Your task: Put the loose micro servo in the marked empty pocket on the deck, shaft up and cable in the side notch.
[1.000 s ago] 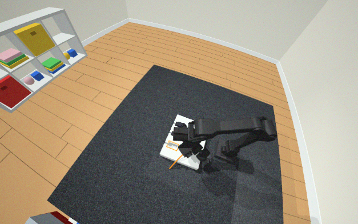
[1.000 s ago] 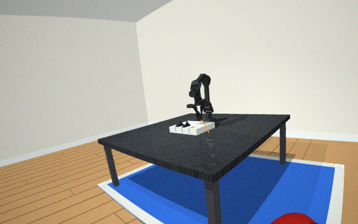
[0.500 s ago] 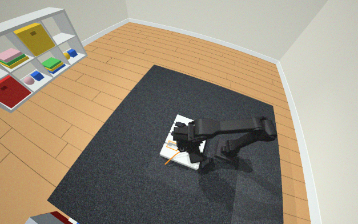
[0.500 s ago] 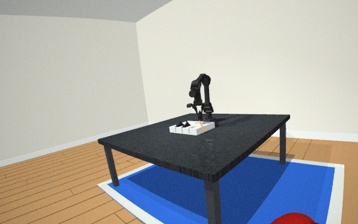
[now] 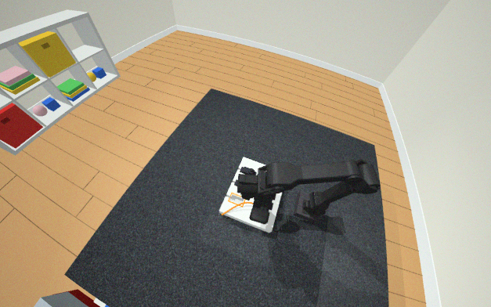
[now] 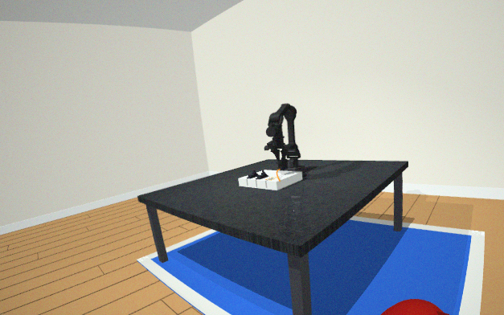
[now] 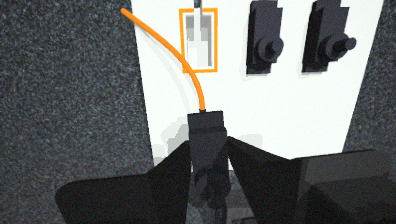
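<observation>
My gripper (image 7: pixel 207 143) (image 5: pixel 255 199) (image 6: pixel 279 161) is shut on the loose micro servo (image 7: pixel 206 137), a dark block that it holds above the near part of the white deck (image 7: pixel 285 110) (image 5: pixel 234 214) (image 6: pixel 283 184). The servo's orange cable (image 7: pixel 165 42) (image 5: pixel 243 206) (image 6: pixel 278 173) curves away to the left, across a corner of the pocket and past the deck's edge. The orange-marked empty pocket (image 7: pixel 216 40) lies ahead of the servo, apart from it. Two seated servos (image 7: pixel 265 37) (image 7: pixel 327 35) sit in pockets to its right, shafts up.
The deck rests on a dark table (image 5: pixel 160 204) (image 6: pixel 293 217). The arm's base (image 5: pixel 313 205) stands beside the deck. A white shelf with coloured boxes (image 5: pixel 31 74) stands far off on the floor, and a blue mat (image 6: pixel 406 257) lies under the table.
</observation>
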Available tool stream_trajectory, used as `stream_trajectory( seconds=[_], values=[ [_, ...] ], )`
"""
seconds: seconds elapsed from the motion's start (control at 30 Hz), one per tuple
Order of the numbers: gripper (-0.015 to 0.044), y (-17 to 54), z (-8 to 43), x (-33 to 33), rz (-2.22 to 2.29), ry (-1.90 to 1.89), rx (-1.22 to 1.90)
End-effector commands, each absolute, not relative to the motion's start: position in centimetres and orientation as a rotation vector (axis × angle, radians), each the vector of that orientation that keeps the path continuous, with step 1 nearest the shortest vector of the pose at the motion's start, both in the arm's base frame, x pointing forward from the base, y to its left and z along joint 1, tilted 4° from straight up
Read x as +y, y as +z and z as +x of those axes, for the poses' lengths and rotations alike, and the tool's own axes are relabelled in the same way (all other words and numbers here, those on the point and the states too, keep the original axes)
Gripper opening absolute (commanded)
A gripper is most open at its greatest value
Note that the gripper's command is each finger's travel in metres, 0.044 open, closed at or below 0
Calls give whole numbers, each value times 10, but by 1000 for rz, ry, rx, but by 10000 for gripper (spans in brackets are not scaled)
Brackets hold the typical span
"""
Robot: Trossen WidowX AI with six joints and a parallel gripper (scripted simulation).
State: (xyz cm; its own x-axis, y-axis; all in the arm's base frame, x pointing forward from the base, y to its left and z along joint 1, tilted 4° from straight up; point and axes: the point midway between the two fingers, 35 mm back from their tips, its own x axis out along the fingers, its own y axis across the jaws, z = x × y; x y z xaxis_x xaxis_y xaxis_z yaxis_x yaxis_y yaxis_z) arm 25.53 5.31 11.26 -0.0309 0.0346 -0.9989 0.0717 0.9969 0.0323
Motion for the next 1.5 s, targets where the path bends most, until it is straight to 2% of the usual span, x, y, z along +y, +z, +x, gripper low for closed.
stream_trajectory(
  seconds=[0.0, 0.23, 1.13, 1.47],
  values=[
    [0, 113, 256, 54, 134, -78, 1600],
    [0, 113, 262, 53, 134, -79, 1600],
    [0, 111, 362, 39, 133, -79, 1593],
    [0, 103, 364, 39, 133, -79, 1592]
  ],
)
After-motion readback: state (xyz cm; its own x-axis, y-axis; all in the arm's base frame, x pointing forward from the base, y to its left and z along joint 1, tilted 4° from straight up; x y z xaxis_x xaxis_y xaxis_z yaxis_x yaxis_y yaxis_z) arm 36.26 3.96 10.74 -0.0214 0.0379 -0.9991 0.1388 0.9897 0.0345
